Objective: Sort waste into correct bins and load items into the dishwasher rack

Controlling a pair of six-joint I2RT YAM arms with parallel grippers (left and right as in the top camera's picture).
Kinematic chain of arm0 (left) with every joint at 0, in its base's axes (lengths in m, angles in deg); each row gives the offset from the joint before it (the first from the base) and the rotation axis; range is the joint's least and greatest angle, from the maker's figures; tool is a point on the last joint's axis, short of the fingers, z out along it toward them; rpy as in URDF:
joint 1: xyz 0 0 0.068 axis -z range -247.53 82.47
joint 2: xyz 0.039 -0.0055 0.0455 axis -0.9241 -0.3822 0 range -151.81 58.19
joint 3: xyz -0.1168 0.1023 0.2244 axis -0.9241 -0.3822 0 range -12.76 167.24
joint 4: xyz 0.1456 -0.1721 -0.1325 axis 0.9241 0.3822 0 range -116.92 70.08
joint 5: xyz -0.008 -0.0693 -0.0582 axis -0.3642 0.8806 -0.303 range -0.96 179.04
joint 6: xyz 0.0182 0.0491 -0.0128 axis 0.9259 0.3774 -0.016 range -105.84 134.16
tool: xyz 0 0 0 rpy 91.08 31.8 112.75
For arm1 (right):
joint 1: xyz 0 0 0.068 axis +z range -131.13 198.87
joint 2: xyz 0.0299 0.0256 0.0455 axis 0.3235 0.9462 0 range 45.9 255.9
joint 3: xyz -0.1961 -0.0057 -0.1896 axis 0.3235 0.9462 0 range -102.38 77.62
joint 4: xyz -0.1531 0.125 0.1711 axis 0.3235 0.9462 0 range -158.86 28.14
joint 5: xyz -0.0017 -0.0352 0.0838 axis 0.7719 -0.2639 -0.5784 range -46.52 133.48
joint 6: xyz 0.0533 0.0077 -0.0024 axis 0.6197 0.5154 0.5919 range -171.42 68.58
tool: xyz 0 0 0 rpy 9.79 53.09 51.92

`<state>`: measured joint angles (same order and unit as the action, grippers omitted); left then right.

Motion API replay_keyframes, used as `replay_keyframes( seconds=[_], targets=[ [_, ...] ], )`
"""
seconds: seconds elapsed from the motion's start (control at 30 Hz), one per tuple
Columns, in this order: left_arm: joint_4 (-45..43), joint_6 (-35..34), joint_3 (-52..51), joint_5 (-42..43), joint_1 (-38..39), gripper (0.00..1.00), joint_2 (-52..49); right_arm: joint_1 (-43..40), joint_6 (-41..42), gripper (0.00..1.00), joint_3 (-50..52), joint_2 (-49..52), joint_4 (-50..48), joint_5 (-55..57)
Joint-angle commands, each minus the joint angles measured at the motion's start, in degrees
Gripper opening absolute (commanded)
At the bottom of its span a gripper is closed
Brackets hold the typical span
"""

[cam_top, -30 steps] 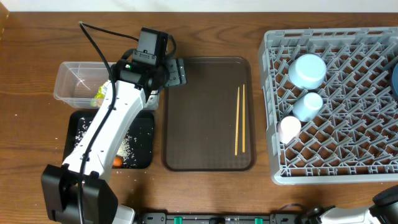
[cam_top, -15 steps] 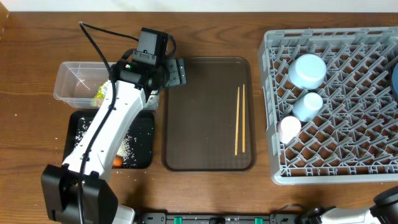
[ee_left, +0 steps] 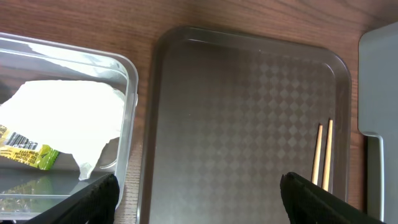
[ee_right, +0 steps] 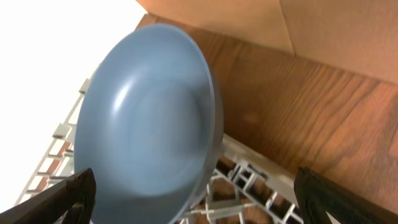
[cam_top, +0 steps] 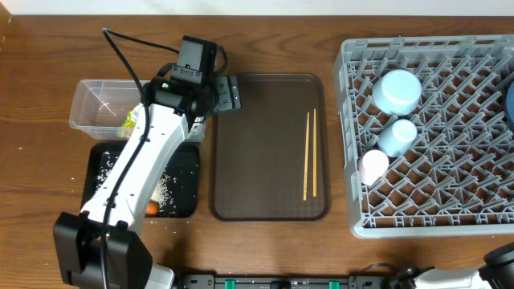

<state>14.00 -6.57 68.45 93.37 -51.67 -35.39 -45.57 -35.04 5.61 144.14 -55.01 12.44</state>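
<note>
both claws stand wide open with nothing in them. the left claw (ee_left: 199, 182) hangs at the upper left corner of the brown tray (cam_top: 265, 160), just beside the clear tub (cam_top: 84, 88). the right claw (ee_right: 196, 175) faces the blue plate (ee_right: 149, 124), which stands on edge in the rack (cam_top: 450, 177) at the far right. the chopsticks (cam_top: 309, 154) lie flat on the tray's right side, not yet loaded. thin and flat, they could roll apart under a pinch, leaving one behind. the plate could tip if no peg props it; i cannot tell whether one does.
</note>
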Motion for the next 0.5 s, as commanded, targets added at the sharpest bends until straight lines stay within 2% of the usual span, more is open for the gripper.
replay_keyframes(
  seconds=[0.0,0.3,0.47],
  targets=[
    [0.22,0.5,-0.66,0.15,0.17,0.84,-0.76,-0.72,1.73,0.94,0.31,1.07,-1.31,1.27],
    [0.17,0.5,-3.06,0.15,0.24,0.84,-0.76,0.52,3.78,0.89,0.31,8.92,-9.46,0.92],
    [-0.24,0.5,-4.02,0.13,0.24,0.84,-0.76,2.4,3.69,0.89,0.31,10.73,-10.54,0.92]
  ],
)
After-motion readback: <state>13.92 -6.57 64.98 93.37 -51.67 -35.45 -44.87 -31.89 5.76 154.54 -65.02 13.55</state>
